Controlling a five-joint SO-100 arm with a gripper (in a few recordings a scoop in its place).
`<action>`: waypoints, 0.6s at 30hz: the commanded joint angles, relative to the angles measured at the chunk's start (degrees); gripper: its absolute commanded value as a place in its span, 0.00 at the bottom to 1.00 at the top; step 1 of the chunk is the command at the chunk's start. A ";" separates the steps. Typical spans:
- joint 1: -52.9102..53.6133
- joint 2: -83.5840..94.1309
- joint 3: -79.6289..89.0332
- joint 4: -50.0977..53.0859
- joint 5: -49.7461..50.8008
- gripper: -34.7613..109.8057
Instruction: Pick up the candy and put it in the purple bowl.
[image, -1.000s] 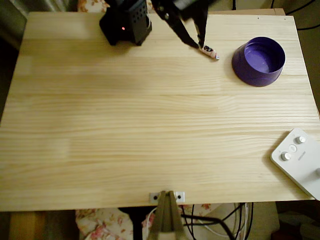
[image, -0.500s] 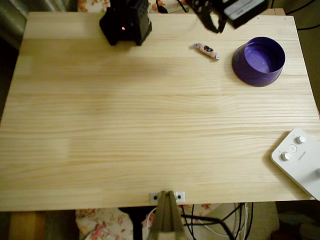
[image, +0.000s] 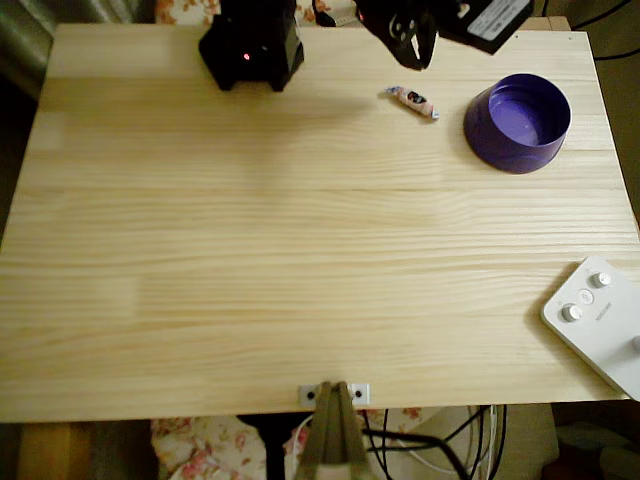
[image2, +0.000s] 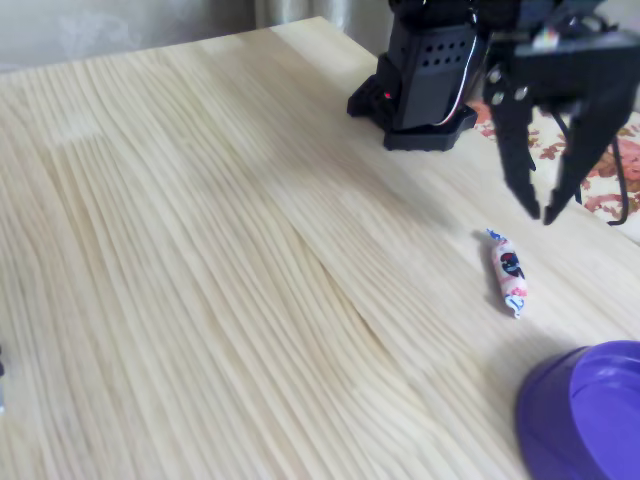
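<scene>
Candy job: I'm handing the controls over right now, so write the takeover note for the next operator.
Claw: closed, empty, hanging above the table just beyond the candy, fingertips pointing down, not touching it.
Candy: lying flat on the wooden table, between the arm's base and the purple bowl, apart from both.
Purple bowl: upright near the table's far right in the overhead view, nothing inside.
Done: nothing yet; the candy is not grasped.
Left: bring the claw over the candy, open, lower, close, lift, carry to the bowl and release.
</scene>
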 joint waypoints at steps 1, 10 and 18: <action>1.05 3.43 -0.35 -0.44 -2.20 0.24; 2.55 -2.81 -2.02 -1.23 -2.72 0.26; 1.32 -3.87 -2.46 -2.46 -3.78 0.27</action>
